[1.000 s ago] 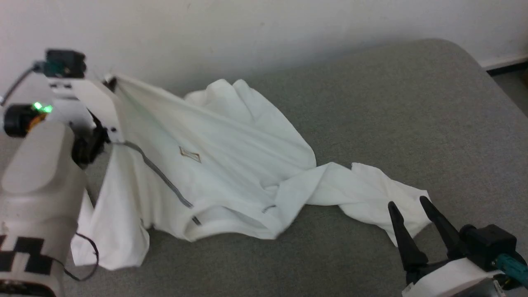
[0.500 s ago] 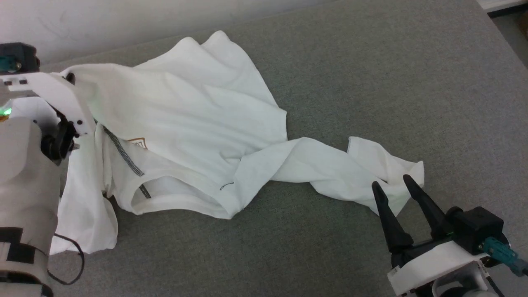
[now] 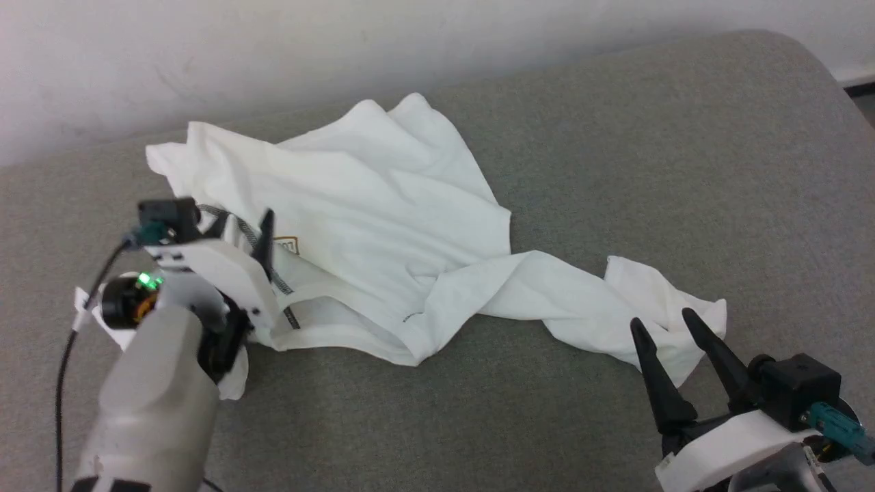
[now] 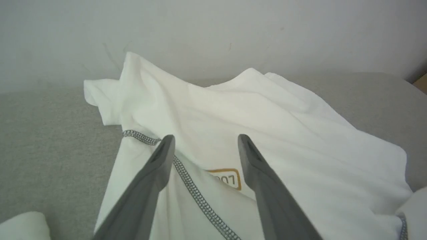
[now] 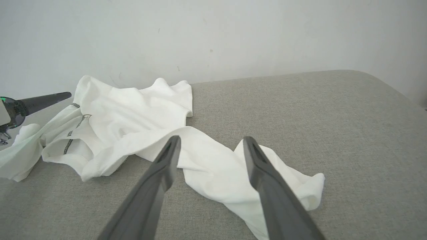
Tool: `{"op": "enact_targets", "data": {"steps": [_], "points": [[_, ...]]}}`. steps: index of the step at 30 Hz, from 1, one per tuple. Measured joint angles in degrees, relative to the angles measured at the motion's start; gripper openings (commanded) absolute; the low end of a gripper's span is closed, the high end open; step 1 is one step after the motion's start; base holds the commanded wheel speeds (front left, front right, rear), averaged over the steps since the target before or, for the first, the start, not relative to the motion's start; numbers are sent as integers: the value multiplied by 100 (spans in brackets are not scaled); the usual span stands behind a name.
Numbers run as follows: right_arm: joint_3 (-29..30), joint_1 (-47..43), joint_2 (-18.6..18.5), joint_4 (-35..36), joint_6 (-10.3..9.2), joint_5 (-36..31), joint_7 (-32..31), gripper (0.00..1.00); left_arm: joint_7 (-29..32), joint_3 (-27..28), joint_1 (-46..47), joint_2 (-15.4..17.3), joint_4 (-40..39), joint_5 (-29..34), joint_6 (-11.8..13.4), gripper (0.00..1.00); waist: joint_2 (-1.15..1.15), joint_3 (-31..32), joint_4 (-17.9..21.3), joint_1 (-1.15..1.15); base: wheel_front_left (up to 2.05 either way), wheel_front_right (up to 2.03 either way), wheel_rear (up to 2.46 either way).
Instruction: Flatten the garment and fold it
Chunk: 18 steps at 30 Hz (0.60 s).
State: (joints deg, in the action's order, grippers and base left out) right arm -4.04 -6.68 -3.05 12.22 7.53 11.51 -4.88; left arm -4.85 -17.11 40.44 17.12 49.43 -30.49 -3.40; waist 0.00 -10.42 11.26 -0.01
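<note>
Left gripper [image 4: 204,140]: I see its 2 fingers spread wide, nothing between them.
Left forearm [image 3: 157,396]: pale, rising from my lower left.
Right gripper [image 3: 662,321]: 2 dark fingers parted, empty, tips pointing up.
Right wrist [image 3: 731,444]: white housing, low at my lower right.

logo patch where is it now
In the head view the logo patch is on the left part of the garment; in the left wrist view it shows just right of the speckled seam, framed by the open left tool.
</note>
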Motion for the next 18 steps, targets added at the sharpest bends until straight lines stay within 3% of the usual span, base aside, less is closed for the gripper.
{"op": "enact_targets", "data": {"steps": [6, 15, 18], "points": [[-7, -135, 1, 120, 0, 5, -136, 100, 854, -365, -1140, -149, -905, -90, -12, 100, 0, 336, -314, -1, 0, 0, 0], [-52, -130, 2, 172, 0, 37, -216, 100, 2167, -754, -1578, 246, -1446, -32, 92, 100, 0, 385, -379, 0, 0, 0, 0], [-34, -130, 2, 138, 0, 89, -214, 100, 2383, -898, -1563, 254, -1556, 7, 77, 16, 0, 325, -297, 0, 0, 0, 0]]}}
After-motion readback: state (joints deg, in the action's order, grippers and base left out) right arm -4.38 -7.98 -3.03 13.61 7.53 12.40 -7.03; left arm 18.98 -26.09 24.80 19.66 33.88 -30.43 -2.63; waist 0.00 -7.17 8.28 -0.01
